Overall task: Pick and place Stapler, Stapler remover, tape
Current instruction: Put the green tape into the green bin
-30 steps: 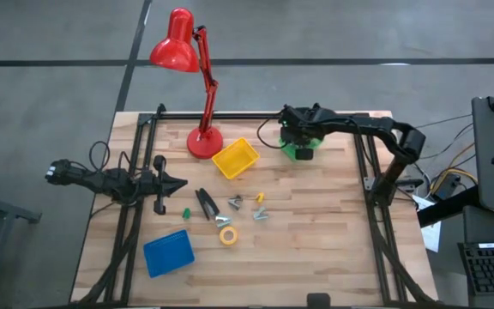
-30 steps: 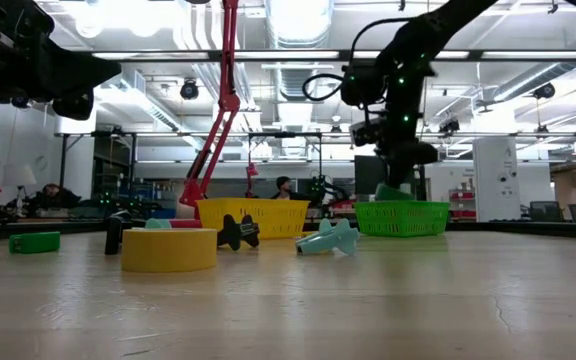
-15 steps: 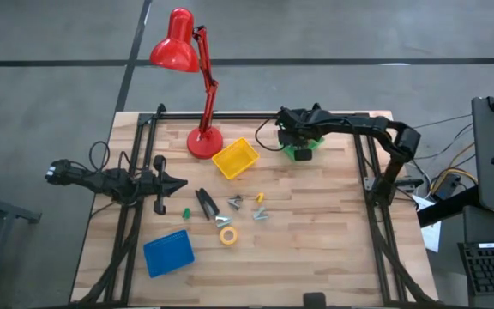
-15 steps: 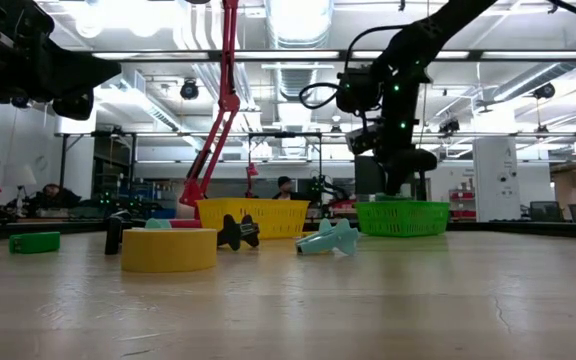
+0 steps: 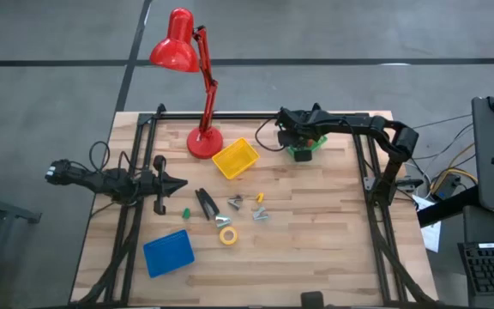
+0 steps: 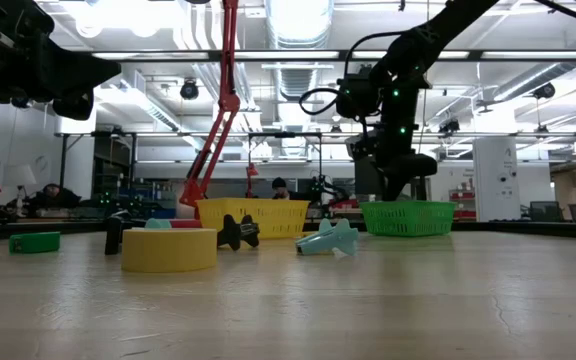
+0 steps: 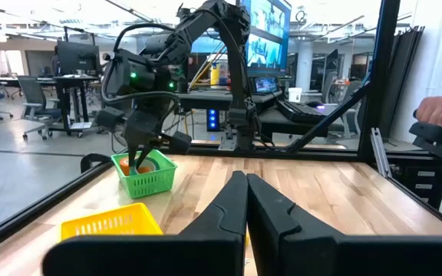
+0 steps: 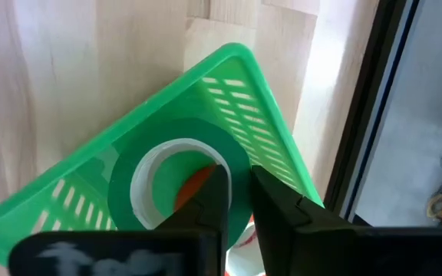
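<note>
Over the green basket at the far right of the counter we have our right gripper, its fingers nearly together with only a narrow gap. From its wrist view they straddle the rim of a green tape roll in the basket, with an orange roll showing through its hollow centre. The roll's wall is still pinched between the fingers, so we judge the roll is to be dropped here and the basket serves as the tape's collecting place.

Our left gripper waits at the left side of the counter, raised, fingers pressed together and empty.

What remains lies in a loose cluster near the middle of the counter: the black stapler, a yellow tape roll just in front of it, a small green piece beside the stapler, and a few small pale clawed pieces that we take for staple removers. The yellow basket beside the red lamp and the blue tray near the front probably await the other kinds, which would explain three bins set apart. We judge the task partly done, with the stapler untouched.
</note>
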You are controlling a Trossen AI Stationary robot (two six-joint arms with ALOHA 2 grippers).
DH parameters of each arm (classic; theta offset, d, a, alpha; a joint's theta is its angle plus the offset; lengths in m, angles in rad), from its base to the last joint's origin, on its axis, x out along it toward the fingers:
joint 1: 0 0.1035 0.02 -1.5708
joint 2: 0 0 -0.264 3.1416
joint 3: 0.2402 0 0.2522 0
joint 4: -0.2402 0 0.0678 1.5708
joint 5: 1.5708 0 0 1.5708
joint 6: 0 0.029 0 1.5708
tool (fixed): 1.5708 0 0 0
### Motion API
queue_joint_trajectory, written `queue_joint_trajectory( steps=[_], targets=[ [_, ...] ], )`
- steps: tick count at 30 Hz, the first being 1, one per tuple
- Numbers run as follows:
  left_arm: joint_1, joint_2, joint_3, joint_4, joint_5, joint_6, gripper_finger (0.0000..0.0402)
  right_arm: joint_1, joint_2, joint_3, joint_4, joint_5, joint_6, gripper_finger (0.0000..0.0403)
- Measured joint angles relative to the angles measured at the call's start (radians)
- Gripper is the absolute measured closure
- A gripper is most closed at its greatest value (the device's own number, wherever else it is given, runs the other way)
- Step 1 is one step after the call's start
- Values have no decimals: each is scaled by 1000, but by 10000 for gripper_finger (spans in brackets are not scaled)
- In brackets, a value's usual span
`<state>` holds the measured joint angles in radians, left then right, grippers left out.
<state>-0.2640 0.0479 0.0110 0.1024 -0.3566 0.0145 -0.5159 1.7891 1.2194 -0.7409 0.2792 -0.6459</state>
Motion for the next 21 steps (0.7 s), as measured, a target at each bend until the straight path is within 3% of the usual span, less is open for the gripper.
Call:
queue_joint_trajectory(
  steps=[21],
  targets=[
    [0, 0, 0, 0, 0, 0, 394, -45, -40, 2, 31, -109, 63, 395]
  ],
)
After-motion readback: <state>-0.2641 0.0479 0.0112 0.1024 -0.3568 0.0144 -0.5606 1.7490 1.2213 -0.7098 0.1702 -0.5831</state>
